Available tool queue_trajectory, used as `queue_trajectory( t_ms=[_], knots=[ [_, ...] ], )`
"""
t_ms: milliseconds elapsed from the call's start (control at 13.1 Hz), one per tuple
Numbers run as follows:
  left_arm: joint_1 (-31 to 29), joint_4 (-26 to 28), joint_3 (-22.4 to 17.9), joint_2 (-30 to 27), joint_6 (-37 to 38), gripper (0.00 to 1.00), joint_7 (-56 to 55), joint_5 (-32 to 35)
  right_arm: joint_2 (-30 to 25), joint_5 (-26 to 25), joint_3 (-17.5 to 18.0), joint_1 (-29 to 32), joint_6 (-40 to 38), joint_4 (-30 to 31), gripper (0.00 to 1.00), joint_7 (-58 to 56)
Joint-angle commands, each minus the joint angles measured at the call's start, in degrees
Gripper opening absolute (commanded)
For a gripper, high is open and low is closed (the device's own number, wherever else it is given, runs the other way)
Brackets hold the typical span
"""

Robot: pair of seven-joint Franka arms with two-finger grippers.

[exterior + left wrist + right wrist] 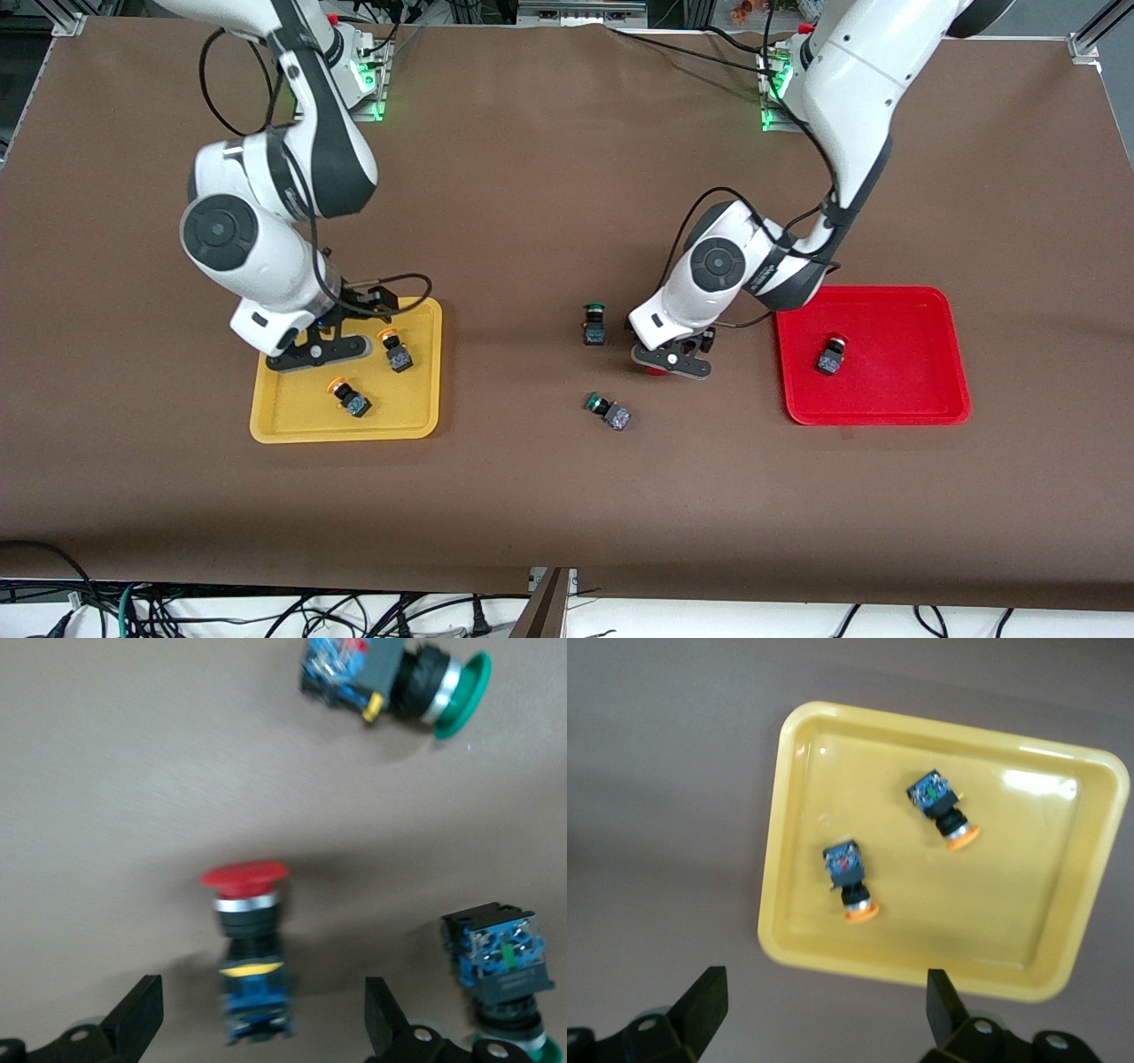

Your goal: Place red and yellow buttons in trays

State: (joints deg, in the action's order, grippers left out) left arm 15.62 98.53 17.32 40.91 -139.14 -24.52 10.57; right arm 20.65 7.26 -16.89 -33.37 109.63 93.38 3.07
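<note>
Three capped switches sit trayed: two yellow-capped in the yellow plastic tray (421, 416), one red-capped in the red plastic tray (886, 412). Beside the latter, the left gripper (266, 1028) hangs spread over the last red-capped push-button switch (251, 948); the right gripper (819, 1023), spread, is over the yellow one.

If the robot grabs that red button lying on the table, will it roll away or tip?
The red button lies on its side between the left gripper's open fingers. Its round cap might let it roll a little, but the square body probably stops that. It looks hard, and probably light.
</note>
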Motion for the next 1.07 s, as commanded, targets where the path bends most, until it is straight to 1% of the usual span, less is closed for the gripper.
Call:
queue_trajectory(
  t_ms=[0, 76, 153, 229, 306, 382, 535, 611, 688, 764, 841, 994],
  knots=[
    [1.8, -1.4, -1.4, 0.4, 0.7, 0.92, -2.2, 2.5, -6.7, 0.4, -0.2, 0.1, -5.9, 0.8, 0.99, 0.5],
    [1.7, -1.9, -1.4, 1.5, 0.5, 0.82, -2.1, 4.7, -8.9, -0.2, -0.2, 0.1, -7.9, 0.8, 0.99, 1.3],
    [1.5, -2.0, -1.5, 2.0, -0.2, 0.67, -2.1, 6.1, -10.6, -0.3, -0.2, 0.1, -9.6, 0.9, 0.99, 1.3],
    [1.3, -1.9, -1.5, 1.9, -0.4, 0.17, -1.8, 6.5, -12.0, -0.6, -0.3, 0.1, -10.6, 1.2, 0.99, 1.3],
    [1.0, -1.8, -1.5, 1.5, -0.2, 0.0, -1.8, 6.6, -12.9, -1.2, -0.8, 0.1, -11.7, 1.5, 0.99, 1.4],
    [1.0, -1.9, -1.6, 1.1, 0.2, 0.0, -1.7, 6.5, -13.6, -2.3, -0.8, 0.1, -12.1, 2.5, 0.99, 1.6],
    [-0.8, -1.8, -1.6, -2.7, 2.4, 0.0, -0.7, 6.6, -14.3, -2.6, -0.9, 0.1, -11.6, 4.9, 0.99, 1.9],
    [-2.3, -2.4, -1.4, -4.5, 6.4, 0.0, 3.0, 6.6, -14.4, -3.2, -0.8, 0.7, -11.5, 4.9, 0.99, 1.8],
    [-3.8, -3.2, -1.3, -6.9, 10.3, 0.0, 6.6, 6.5, -14.7, -4.0, 0.5, 3.1, -11.6, 4.8, 0.99, 1.5],
    [-5.3, -3.9, -1.3, -8.9, 14.6, 0.0, 10.8, 6.5, -15.5, -4.4, 4.6, 7.0, -11.8, 4.7, 0.99, 1.0],
    [-7.3, -4.5, -1.4, -10.8, 20.1, 0.0, 17.2, 6.6, -16.3, -5.2, 9.3, 12.4, -12.2, 4.8, 0.99, 0.9],
    [-10.4, -4.4, -2.1, -12.4, 30.8, 0.0, 30.5, 7.6, -17.8, -5.8, 17.9, 21.6, -12.5, 5.2, 0.99, 0.9]
  ],
)
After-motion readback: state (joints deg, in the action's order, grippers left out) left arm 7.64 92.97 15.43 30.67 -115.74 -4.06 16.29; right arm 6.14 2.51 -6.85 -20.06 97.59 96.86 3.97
